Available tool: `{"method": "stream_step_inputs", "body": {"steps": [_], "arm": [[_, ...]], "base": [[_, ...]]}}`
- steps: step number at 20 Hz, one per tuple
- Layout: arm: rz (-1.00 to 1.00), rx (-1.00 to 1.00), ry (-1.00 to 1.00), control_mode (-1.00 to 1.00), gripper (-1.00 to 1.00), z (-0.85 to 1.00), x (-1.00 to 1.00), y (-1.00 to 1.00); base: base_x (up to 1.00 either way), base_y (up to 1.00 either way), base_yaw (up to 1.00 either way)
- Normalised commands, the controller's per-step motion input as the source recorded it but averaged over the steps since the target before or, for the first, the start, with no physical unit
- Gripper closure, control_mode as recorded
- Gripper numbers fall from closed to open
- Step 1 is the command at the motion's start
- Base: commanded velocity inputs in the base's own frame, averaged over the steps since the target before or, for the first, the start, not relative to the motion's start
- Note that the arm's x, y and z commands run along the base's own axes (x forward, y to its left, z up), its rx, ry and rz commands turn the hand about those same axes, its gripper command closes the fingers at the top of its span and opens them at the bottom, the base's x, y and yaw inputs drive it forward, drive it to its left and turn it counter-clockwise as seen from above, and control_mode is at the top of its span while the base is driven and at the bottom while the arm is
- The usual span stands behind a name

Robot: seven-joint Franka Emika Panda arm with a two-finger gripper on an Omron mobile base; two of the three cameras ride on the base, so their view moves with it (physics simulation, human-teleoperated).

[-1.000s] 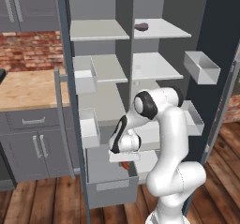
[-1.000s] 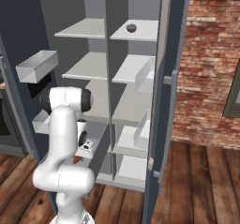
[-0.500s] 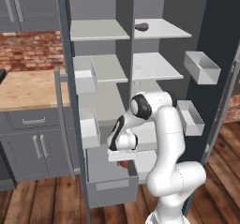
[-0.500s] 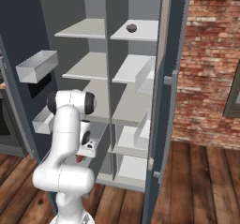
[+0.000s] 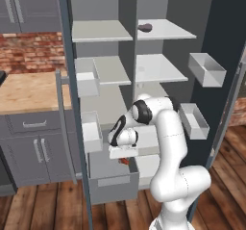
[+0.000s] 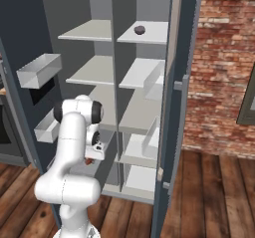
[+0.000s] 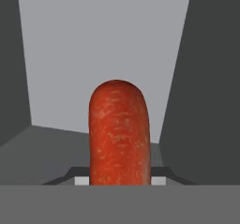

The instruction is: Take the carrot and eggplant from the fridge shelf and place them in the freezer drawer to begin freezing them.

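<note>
Carrot [image 7: 119,133] clamped between the jaws, orange-red, standing up the middle of the hand view with its rounded end toward the grey floor and dark walls of the freezer drawer [image 5: 112,181]. In the left base view, a sliver of orange [image 5: 124,160] just visible under the hand, inside the open drawer, above its pale front panel. Gripper [image 5: 123,158] pointed downward into that drawer, closed tight on the carrot; fingers themselves too hidden by the wrist to make out singly. From the right base view, gripper [image 6: 92,158] low beside the arm's white column, a reddish-orange streak [image 6: 89,160] beneath it. Eggplant [image 5: 145,28] lying on the top right fridge shelf [image 5: 166,30], dark and rounded, well apart from the hand; seen also as a small dark lump [image 6: 139,30] from the other side. Fridge doors swung open, pale door bins [image 5: 206,69] on their inner faces. Wooden countertop [image 5: 26,90] and grey cabinets to the left, brick wall [image 6: 221,72] to the right.
</note>
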Motion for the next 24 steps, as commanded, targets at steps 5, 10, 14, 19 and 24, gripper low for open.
{"method": "stream_step_inputs", "body": {"steps": [5,10,14,19,24], "arm": [[0.01,0.02,0.04,-1.00,1.00,-0.54,-0.29,0.25],[0.00,0.08,0.05,-1.00,1.00,-0.55,-0.56,0.25],[0.00,0.11,0.08,-1.00,1.00,-0.55,-0.63,0.23],[0.00,0.12,0.06,-1.00,1.00,-0.53,-0.74,0.22],[0.00,0.12,0.02,-1.00,1.00,-0.54,-0.91,0.25]], "base": [[0.00,0.00,0.00],[0.00,0.00,0.00],[0.00,0.00,0.00],[0.00,0.00,0.00],[0.00,0.00,0.00]]}}
